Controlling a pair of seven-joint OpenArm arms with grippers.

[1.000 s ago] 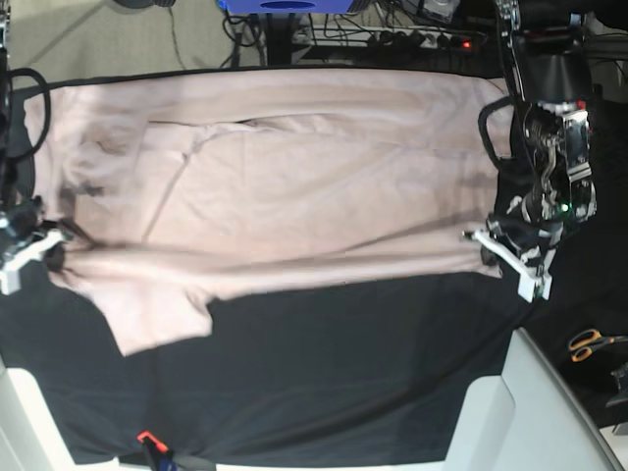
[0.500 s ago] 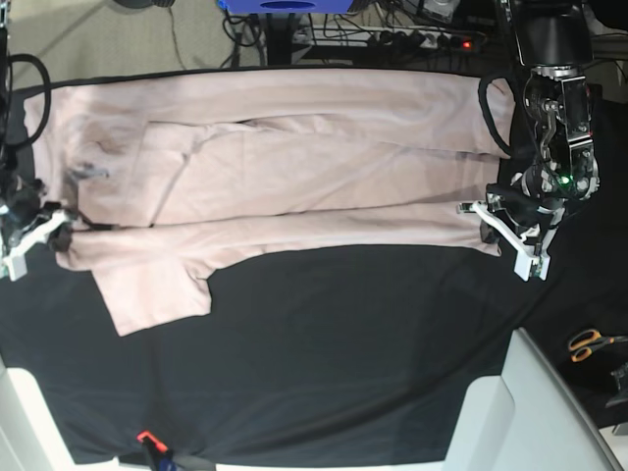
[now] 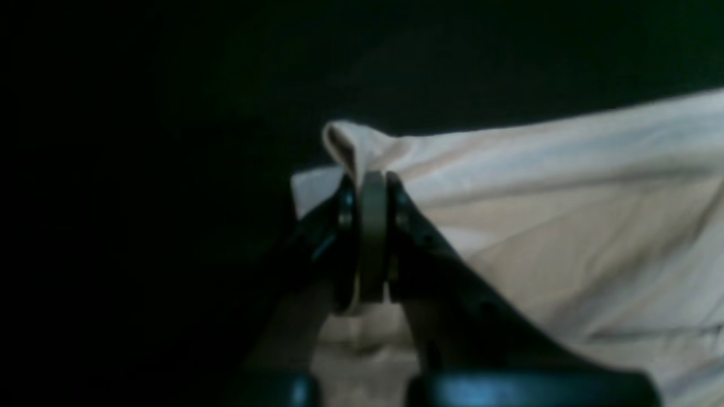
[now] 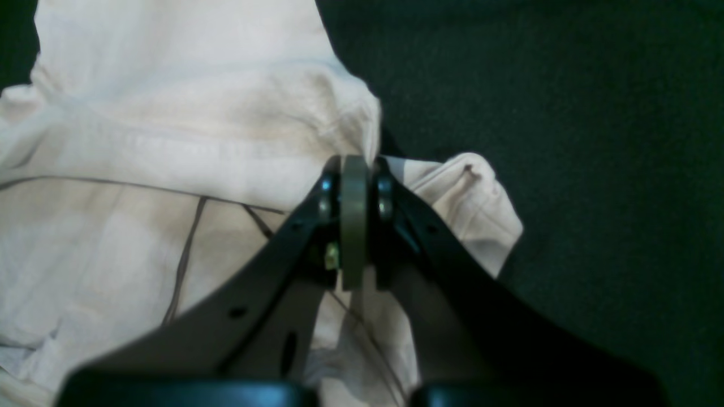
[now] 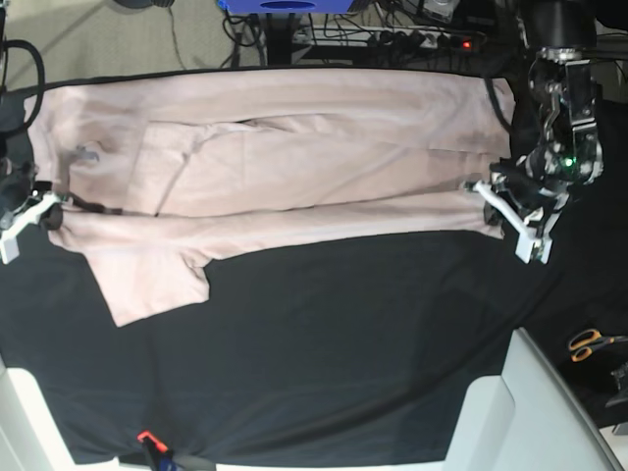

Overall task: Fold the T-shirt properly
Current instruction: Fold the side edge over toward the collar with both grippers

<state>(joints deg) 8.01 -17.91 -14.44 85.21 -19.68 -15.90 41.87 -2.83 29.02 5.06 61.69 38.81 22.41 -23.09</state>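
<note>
- T-shirt (image 5: 294,167): pale pink, spread lengthwise across the far half of the table (image 5: 343,353), which is covered by a black cloth; its near long edge is folded over the body, with one sleeve lying out toward the near side on the base view's left.
- Left gripper (image 3: 370,186): jaws pressed together on a bunched corner of the T-shirt, at the base view's right end of the garment.
- Right gripper (image 4: 353,169): jaws clamped on the T-shirt's edge, beside a small fabric flap, at the opposite end.
- Scissors (image 5: 589,343): orange-handled, beyond the table's right corner.
</note>
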